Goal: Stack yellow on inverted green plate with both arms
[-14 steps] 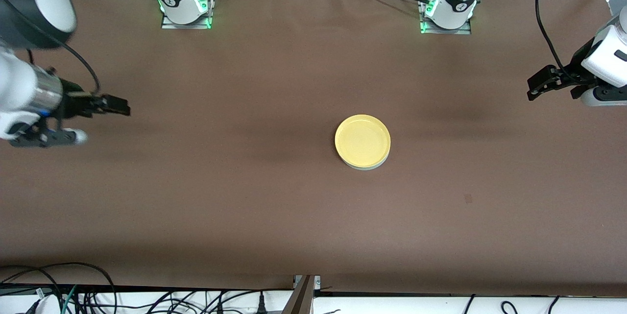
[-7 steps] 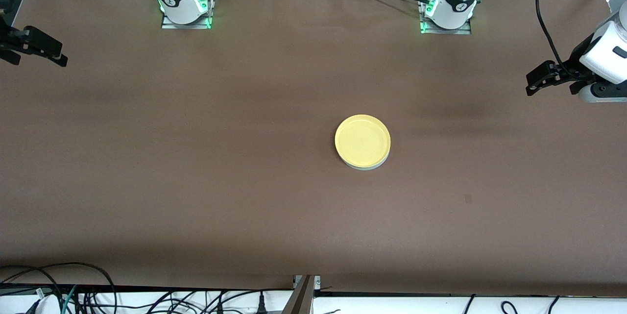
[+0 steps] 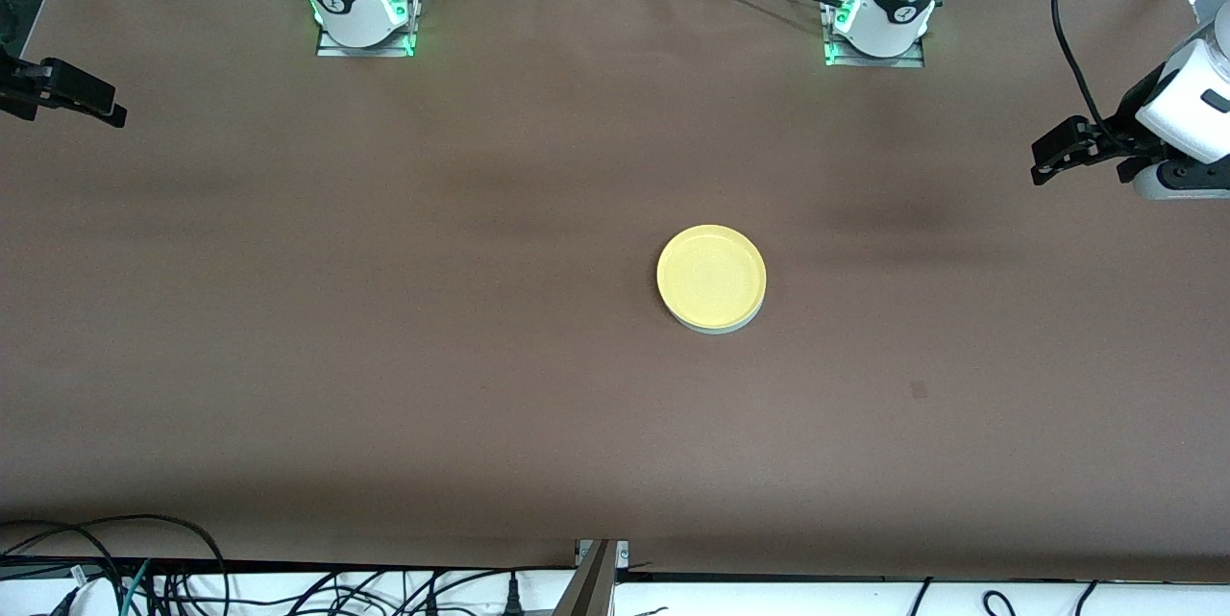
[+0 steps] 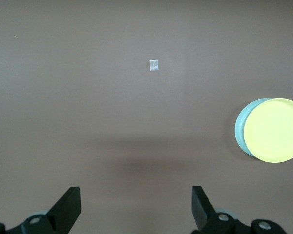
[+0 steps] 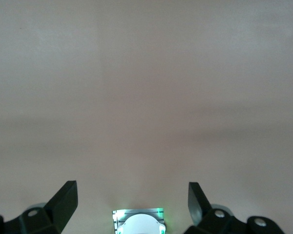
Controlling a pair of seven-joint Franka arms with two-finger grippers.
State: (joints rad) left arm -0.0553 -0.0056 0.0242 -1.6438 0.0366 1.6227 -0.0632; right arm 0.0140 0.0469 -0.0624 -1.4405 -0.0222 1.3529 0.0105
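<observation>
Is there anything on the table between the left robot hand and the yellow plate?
Almost nothing. In the left wrist view, only a tiny pale patch marks the brown table between the left gripper and the yellow plate.

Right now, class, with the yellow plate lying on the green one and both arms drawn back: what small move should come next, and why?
Probably none but holding clear. The yellow plate lies on the green plate, whose edge peeks out beneath. The left gripper and right gripper hang open over the table's ends, holding nothing.
</observation>
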